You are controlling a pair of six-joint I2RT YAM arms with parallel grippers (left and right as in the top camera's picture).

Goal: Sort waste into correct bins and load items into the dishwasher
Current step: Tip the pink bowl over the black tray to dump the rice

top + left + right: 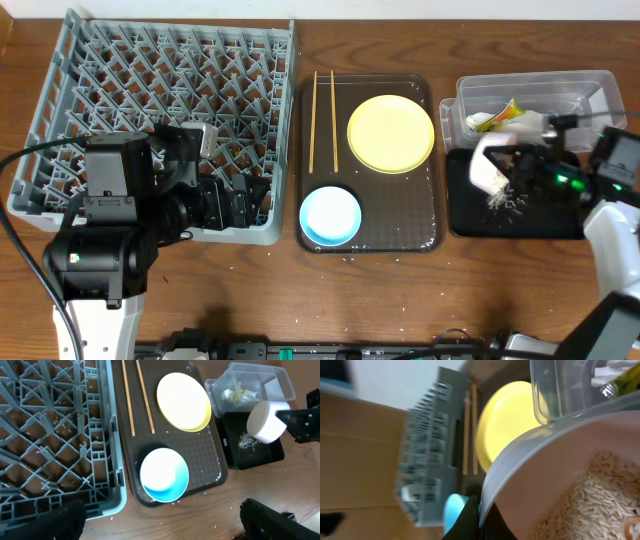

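My right gripper (520, 165) is shut on the rim of the white bowl (490, 163), tipped on its side over the black tray (470, 222). Rice scraps (600, 490) lie inside the bowl and some (508, 200) lie on the tray. The clear tub (540, 95) behind holds the napkin and the green-and-orange wrapper (505, 112). The brown serving tray (425, 235) carries the yellow plate (390, 133), blue bowl (330, 215) and chopsticks (322, 120). My left gripper (160, 522) is open, above the table by the grey dish rack (60, 100).
Loose rice grains are scattered on the wooden table (220, 505) near the serving tray's front edge. The left arm's body (110, 230) covers the rack's front corner.
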